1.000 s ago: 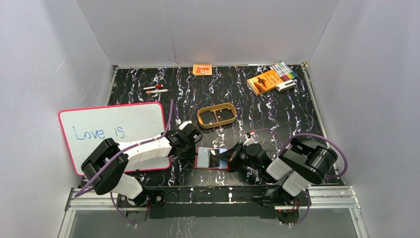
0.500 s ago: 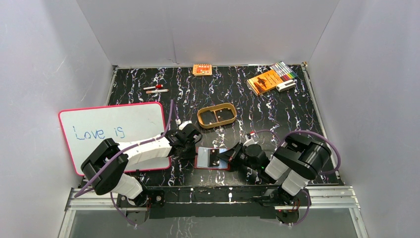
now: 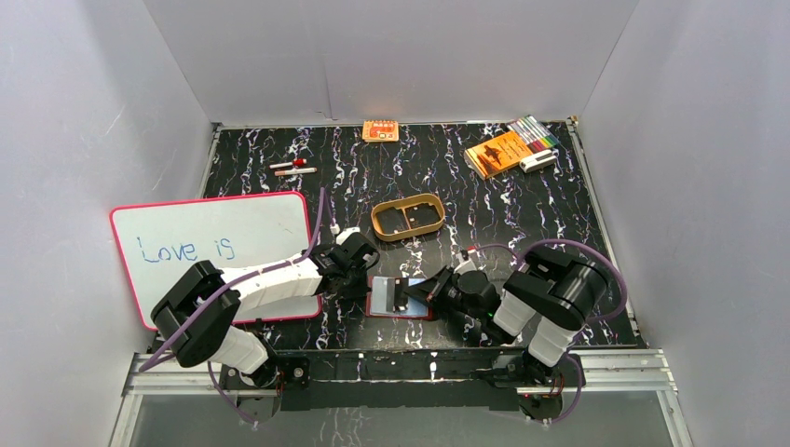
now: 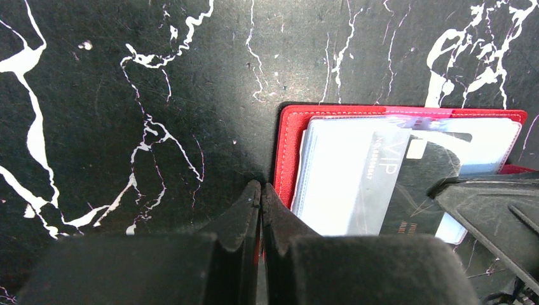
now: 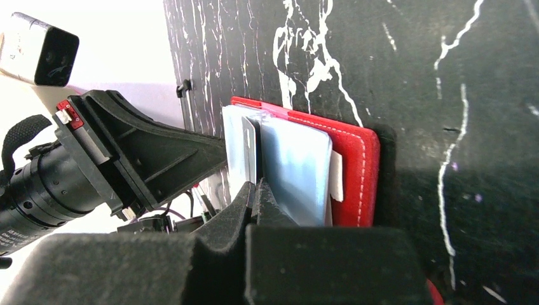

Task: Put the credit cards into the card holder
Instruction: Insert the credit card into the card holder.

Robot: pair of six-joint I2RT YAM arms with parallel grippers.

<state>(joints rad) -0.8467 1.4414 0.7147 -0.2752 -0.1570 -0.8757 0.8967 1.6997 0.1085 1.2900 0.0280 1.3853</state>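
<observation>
The red card holder (image 3: 376, 304) lies open on the table between both grippers, near the front edge. Its greyish pockets face up. A dark credit card (image 4: 413, 184) lies slanted across them, and a light blue one (image 5: 295, 171) sits beside it. My left gripper (image 4: 260, 189) is shut, its tips at the holder's left edge (image 4: 289, 146). My right gripper (image 5: 257, 185) is shut too. Its tips rest against the dark card, which shows edge-on (image 5: 249, 149) in the right wrist view. In the top view the left gripper (image 3: 363, 280) and the right gripper (image 3: 421, 291) flank the holder.
A whiteboard (image 3: 219, 244) lies to the left under my left arm. A tan oval tray (image 3: 408, 217) sits just behind the holder. At the back are an orange packet (image 3: 380, 130), two pens (image 3: 292, 168), an orange booklet (image 3: 497, 152) and markers (image 3: 534, 132).
My right arm has shifted left, but its shut tips have barely moved over the holder. The left arm and the holder have not moved.
</observation>
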